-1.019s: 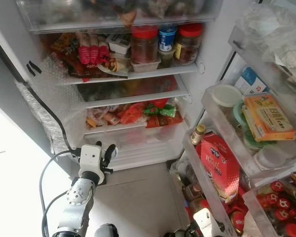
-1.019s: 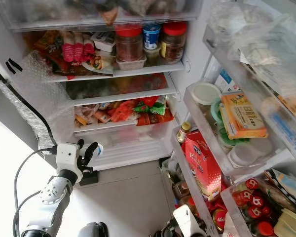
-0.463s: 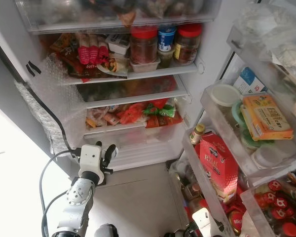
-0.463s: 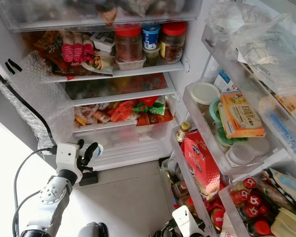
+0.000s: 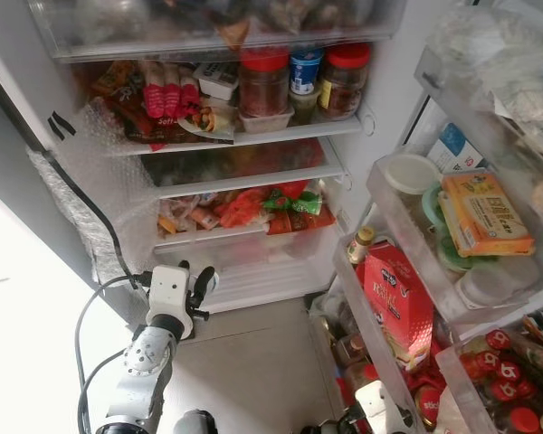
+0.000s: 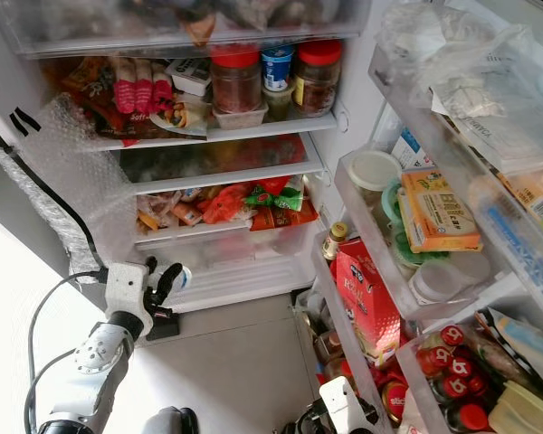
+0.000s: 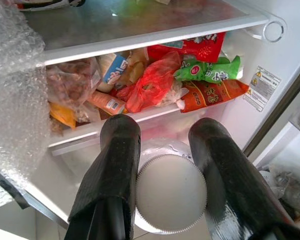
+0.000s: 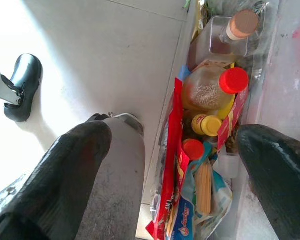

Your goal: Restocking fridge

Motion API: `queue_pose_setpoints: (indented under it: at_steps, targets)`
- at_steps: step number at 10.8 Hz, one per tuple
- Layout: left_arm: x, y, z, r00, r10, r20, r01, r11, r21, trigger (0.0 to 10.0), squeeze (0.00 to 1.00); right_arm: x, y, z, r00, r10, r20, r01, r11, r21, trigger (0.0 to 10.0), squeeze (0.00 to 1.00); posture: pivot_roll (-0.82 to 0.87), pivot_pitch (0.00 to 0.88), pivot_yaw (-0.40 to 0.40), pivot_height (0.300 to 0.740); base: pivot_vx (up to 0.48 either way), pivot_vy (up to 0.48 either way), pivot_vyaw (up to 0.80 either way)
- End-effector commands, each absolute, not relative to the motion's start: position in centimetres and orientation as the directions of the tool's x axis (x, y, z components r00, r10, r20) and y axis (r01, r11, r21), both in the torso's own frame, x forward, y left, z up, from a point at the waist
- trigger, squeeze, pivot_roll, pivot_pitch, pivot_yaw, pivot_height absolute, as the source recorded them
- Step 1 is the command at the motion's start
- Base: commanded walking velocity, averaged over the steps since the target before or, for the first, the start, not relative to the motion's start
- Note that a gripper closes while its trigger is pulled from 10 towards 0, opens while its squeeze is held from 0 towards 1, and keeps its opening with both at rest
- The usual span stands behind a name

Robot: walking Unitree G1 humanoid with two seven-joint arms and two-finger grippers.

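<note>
White plastic lines the open fridge [image 5: 380, 99], whose shelves are already packed: red-lidded jars [image 5: 264, 80] and snack packets on the upper shelf, bags of food in the clear drawer [image 5: 240, 217] lower down. Its door [image 6: 452, 271] swings out on the robot's right, racks crowded with a red carton [image 5: 400, 298], a yellow box [image 5: 484, 212] and red-capped bottles.

Below the drawer, the left arm reaches toward the cabinet from the grey floor [image 5: 253, 371]. Its left claw [image 7: 162, 185] is clamped on a white-lidded container [image 7: 171, 200]; in the left wrist view the ribbed round lid sits squarely between the two black fingers [image 7: 112, 170], touching both. The container's long axis seems to run along the fingers, lid facing back toward the wrist, base pointing into the fridge.

From that claw, the bag-filled drawer and the glass shelf over it lie straight ahead and above; the white ledge under the drawer is nearest. So placing the container probably calls for a lift and a push forward, and the left arm is much the nearer of the two.

Low by the door, the right claw [image 8: 175, 150] hangs spread wide with nothing in it, above the bottom door rack of bottles [image 8: 215, 85].
</note>
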State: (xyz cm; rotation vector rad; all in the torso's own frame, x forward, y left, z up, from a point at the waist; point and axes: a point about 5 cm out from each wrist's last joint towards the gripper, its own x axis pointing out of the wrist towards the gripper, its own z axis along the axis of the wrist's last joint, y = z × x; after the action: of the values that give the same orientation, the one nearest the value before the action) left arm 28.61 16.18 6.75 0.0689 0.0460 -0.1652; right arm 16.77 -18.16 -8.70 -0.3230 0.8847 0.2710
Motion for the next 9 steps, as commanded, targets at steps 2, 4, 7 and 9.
queue_pose_setpoints:
  at_steps: [2, 4, 7, 9]
  targets:
    - [28.73, 16.14, 7.07, 0.985, -0.168, -0.037, 0.170, 0.983, 0.061, 10.0, 0.00, 14.84, -18.05, -9.62, 0.536, 0.094, -0.839, -0.394, 0.907, -0.150, 10.0, 0.00, 0.02, 0.180, -0.042, 0.689, 0.000, 0.000, 0.00]
    - [28.75, 16.15, 7.10, 0.985, -0.169, -0.038, 0.171, 0.983, 0.063, 10.0, 0.00, 14.76, -18.28, -9.67, 0.530, 0.077, -0.845, -0.396, 0.903, -0.165, 10.0, 0.00, 0.02, 0.179, -0.042, 0.674, 0.000, 0.000, 0.00]
    - [28.77, 16.14, 7.13, 0.985, -0.169, -0.037, 0.171, 0.983, 0.063, 10.0, 0.00, 14.84, -18.22, -9.62, 0.534, 0.086, -0.841, -0.397, 0.904, -0.160, 10.0, 0.00, 0.02, 0.178, -0.043, 0.634, 0.000, 0.000, 0.00]
    - [28.80, 16.15, 7.18, 0.985, -0.169, -0.034, 0.171, 0.983, 0.063, 10.0, 0.00, 14.93, -18.11, -9.57, 0.542, 0.091, -0.835, -0.391, 0.907, -0.155, 10.0, 0.00, 0.02, 0.179, -0.042, 0.634, 0.000, 0.000, 0.00]
